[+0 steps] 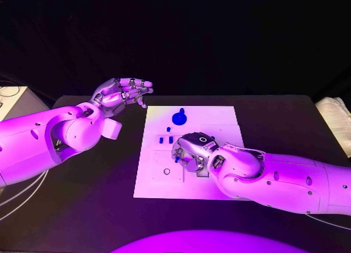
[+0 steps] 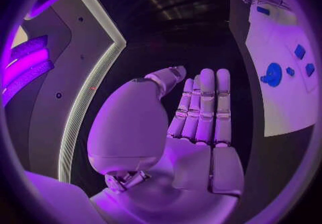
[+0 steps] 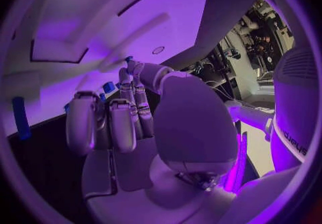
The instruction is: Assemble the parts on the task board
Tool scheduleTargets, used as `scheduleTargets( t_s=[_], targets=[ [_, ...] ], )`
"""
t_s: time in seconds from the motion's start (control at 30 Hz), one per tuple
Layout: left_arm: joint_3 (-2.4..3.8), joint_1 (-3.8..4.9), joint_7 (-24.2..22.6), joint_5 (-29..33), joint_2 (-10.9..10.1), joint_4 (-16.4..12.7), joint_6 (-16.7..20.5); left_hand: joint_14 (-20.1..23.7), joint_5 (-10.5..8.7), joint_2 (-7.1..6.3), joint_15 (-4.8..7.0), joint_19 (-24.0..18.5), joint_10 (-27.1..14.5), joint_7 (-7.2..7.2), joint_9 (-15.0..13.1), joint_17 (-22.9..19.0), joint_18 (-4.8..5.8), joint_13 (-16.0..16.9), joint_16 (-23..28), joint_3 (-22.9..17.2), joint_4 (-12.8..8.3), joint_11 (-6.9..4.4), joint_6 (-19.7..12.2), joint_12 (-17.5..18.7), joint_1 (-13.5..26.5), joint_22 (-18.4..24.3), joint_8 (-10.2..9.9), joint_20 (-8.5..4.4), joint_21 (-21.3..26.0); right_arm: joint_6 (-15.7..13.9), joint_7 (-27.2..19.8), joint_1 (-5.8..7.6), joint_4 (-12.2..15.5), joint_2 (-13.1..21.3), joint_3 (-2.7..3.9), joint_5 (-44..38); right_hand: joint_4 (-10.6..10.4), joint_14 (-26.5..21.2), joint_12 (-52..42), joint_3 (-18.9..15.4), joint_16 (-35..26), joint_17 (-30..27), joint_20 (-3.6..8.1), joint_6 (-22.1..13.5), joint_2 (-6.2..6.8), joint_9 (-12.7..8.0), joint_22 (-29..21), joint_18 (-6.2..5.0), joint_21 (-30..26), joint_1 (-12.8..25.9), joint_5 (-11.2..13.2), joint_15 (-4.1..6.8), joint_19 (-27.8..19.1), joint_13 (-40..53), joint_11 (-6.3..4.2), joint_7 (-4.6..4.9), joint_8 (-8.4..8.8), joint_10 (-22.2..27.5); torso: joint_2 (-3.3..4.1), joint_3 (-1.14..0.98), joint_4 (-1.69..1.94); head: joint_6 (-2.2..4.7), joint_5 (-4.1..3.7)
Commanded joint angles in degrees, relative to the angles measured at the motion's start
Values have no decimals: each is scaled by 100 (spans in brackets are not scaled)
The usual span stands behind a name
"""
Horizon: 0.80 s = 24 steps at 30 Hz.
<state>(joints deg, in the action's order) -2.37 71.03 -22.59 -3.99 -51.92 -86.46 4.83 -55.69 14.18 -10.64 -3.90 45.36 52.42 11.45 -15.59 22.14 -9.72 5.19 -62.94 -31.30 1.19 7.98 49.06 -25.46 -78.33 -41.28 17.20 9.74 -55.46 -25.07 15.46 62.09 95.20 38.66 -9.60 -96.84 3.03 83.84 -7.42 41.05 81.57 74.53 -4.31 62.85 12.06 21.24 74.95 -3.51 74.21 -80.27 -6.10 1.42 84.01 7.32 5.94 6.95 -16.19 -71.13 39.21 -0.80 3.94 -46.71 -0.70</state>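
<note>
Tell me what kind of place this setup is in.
Probably a robotics lab or demo bench: a black table carries a white task board with small blue parts, and equipment racks stand behind under coloured light.

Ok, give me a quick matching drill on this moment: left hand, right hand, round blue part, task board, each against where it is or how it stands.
Things:
1. left hand
2. right hand
3. round blue part
4. task board

Places or states:
A. white plate in the middle of the black table
B. raised off the board's far left corner, holding nothing
C. low over the board's middle
D. lies near the board's far edge

Pairs: 1-B, 2-C, 3-D, 4-A
</note>
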Motion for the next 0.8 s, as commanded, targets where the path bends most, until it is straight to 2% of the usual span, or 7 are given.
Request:
scheduleTargets(
  t_s=[0.03, 0.33, 0.5, 0.63, 0.73, 0.8],
  targets=[
    [4, 3, -12, 38, 2, -16, -123, -30, -23, -4, -12, 26, -34, 5, -1, -5, -79, -5, 33, 26, 0, 13, 11, -33, 75, 4, 6, 2, 34, 187, 91, -9, -3, -24, -7, -231, 36, 317, -14, 7, -34, -4, 41, 9, -62, 9, 676, 24, -2, 16, -23, 32, 114, 116, -306, 17, 8, -361, 0, -1, 0, -3, -16],
    [4, 3, 5, 30, -6, -27, -140, -26, -21, -2, -12, 28, -41, 5, 0, -9, -79, -7, 37, 31, -2, 13, 10, -37, 74, 14, 6, 3, 47, 432, 209, -14, 23, -80, -33, -543, 41, 315, -8, 7, -42, -19, 40, 7, -60, 10, 669, 21, -18, 24, -22, 31, 109, 116, -304, 18, 11, -361, 2, 1, 1, -10, -28],
    [5, 3, 11, 28, -8, -30, -144, -26, -21, -2, -12, 28, -41, 5, 0, -9, -79, -7, 37, 31, -2, 13, 10, -37, 74, 14, 6, 3, 47, 470, 172, -17, 36, -94, -47, -581, 46, 310, 35, -16, -54, -41, 34, -12, -40, 12, 658, 16, -48, 90, -27, 20, 96, 114, -293, 32, 34, -337, 4, -2, 5, -19, -28],
    [5, 3, 17, 27, -12, -31, -148, -26, -21, -2, -12, 28, -41, 5, 0, -9, -79, -7, 37, 31, -2, 13, 10, -37, 74, 14, 6, 3, 47, 397, 126, -18, 35, -86, -56, -573, 5, 306, 208, -155, -56, -56, -11, -169, 57, -7, 597, -8, -189, 325, -162, -35, 42, 77, -232, 84, 148, -179, -1, 0, 0, -29, -23],
    [5, 3, 27, 27, -14, -31, -155, -26, -21, -2, -12, 28, -41, 5, 0, -9, -79, -7, 37, 31, -2, 13, 10, -37, 74, 14, 6, 3, 47, 278, 107, -18, 20, -73, -60, -561, -20, 274, 391, -219, -124, -183, -76, -370, 170, -42, 355, -97, -676, 478, -175, -120, -126, -33, -126, 139, 289, 227, -1, 0, -2, -26, -22],
    [5, 3, 31, 27, -14, -32, -160, -24, -22, 0, -12, 30, -42, 5, 0, -11, -79, -7, 39, 34, -3, 13, 9, -40, 72, 19, 7, 3, 55, 186, 95, -18, 12, -63, -62, -555, -9, 158, 387, -235, -372, -578, -123, -549, 241, -73, 90, -193, -1197, 520, -149, -177, -308, -131, -60, 175, 407, 561, -3, -1, -4, -22, -21]
  ],
)
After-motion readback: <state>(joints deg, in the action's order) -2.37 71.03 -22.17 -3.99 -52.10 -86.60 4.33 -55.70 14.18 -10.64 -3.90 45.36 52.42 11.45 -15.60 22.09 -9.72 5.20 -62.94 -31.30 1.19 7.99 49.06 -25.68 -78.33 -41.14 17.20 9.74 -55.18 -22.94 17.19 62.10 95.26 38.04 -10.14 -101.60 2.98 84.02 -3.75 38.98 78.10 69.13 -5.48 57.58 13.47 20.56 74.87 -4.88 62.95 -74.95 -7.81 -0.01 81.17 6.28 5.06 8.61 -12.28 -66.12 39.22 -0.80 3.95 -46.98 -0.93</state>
